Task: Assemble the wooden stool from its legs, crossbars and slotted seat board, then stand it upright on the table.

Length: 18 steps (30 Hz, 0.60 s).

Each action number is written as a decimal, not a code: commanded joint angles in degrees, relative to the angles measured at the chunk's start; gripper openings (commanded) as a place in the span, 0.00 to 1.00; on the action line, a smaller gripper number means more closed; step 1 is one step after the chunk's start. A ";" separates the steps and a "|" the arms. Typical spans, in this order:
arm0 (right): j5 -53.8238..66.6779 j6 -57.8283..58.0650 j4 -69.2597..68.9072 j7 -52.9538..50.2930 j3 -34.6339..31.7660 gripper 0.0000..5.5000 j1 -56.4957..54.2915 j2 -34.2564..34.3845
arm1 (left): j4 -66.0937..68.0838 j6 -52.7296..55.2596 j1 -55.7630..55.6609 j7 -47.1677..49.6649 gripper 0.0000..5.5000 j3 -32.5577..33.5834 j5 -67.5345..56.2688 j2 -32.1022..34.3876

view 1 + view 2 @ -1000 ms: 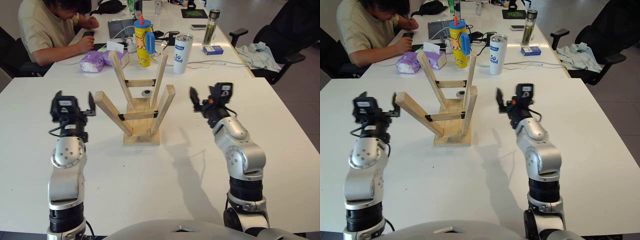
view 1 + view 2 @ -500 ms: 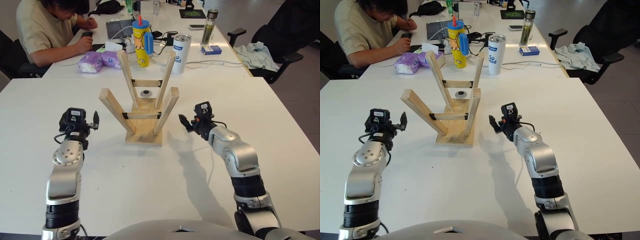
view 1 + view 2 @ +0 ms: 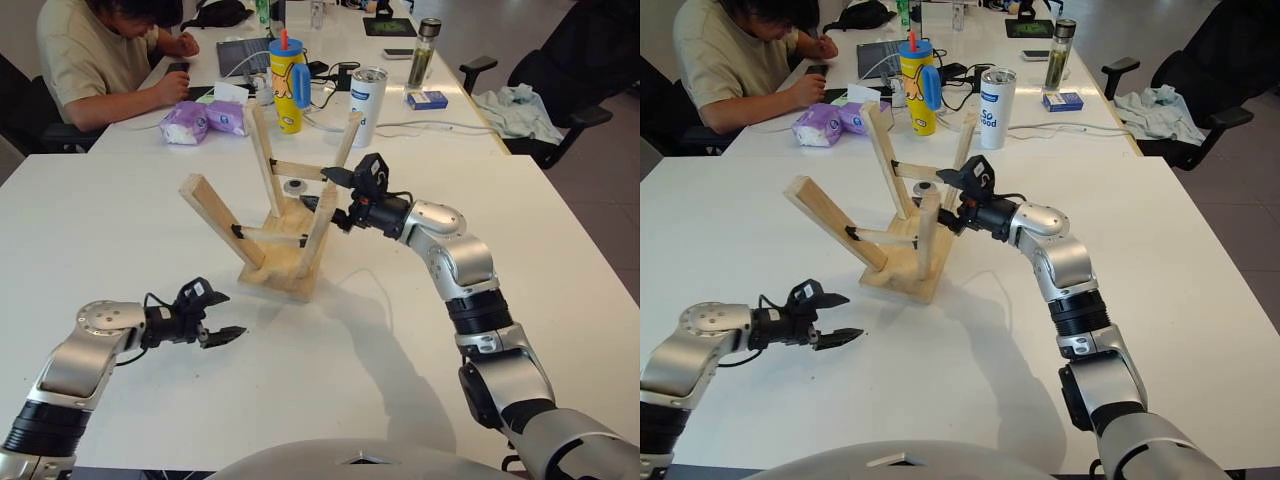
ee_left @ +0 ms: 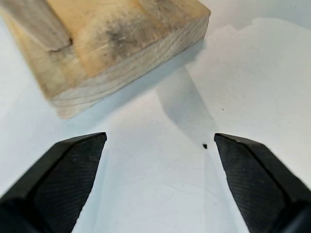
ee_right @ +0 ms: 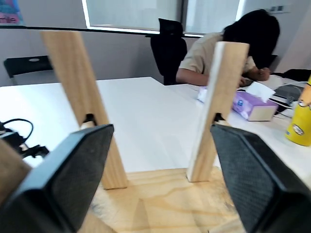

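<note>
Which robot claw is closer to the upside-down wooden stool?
Right. The right gripper is open among the pale wooden stool's upturned legs. The left gripper, also open, hovers low over the white table, short of the seat board's near corner.

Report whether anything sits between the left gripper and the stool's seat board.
Nothing visible does. Only bare table lies between the open fingers of the left gripper and the near corner of the seat board.

I see the wooden stool (image 3: pixel 283 232) assembled, pale raw wood, upside down mid-table (image 3: pixel 110 210), four legs (image 3: pixel 215 215) sticking up and leaning outward. Seat board (image 3: pixel 283 282) is underneath on the surface, and crossbars (image 3: pixel 300 170) join the legs at dark joints. The board lies flat.
</note>
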 commanded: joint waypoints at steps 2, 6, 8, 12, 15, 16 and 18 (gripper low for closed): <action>1.02 4.34 -7.10 1.57 5.77 0.68 3.25 2.40 | 3.26 -2.14 -1.49 4.10 0.76 -3.27 4.00 -1.94; -0.46 5.25 -7.82 -2.71 8.02 0.68 5.50 6.23 | 4.42 -3.06 -2.95 6.00 0.76 -4.10 5.05 -3.22; -0.05 6.66 -9.85 -4.77 8.54 0.68 8.19 7.36 | 4.77 -3.47 -3.53 7.38 0.76 -4.07 5.46 -3.84; -1.83 9.84 -13.46 -12.12 7.99 0.68 13.23 7.91 | 6.01 -4.70 -3.90 10.84 0.76 -3.93 7.32 -4.93; 5.35 17.49 -20.00 -18.36 2.06 0.68 17.78 11.34 | 5.26 -5.34 -2.78 14.29 0.76 -3.41 8.63 -5.73; 9.07 20.79 -22.10 -20.65 -0.85 0.68 19.34 13.11 | 5.08 -5.50 -2.40 15.42 0.76 -3.11 8.92 -6.11; 18.86 28.19 -25.71 -24.73 -6.63 0.68 22.50 16.71 | 3.59 -5.04 -0.77 18.42 0.76 -1.88 9.23 -7.00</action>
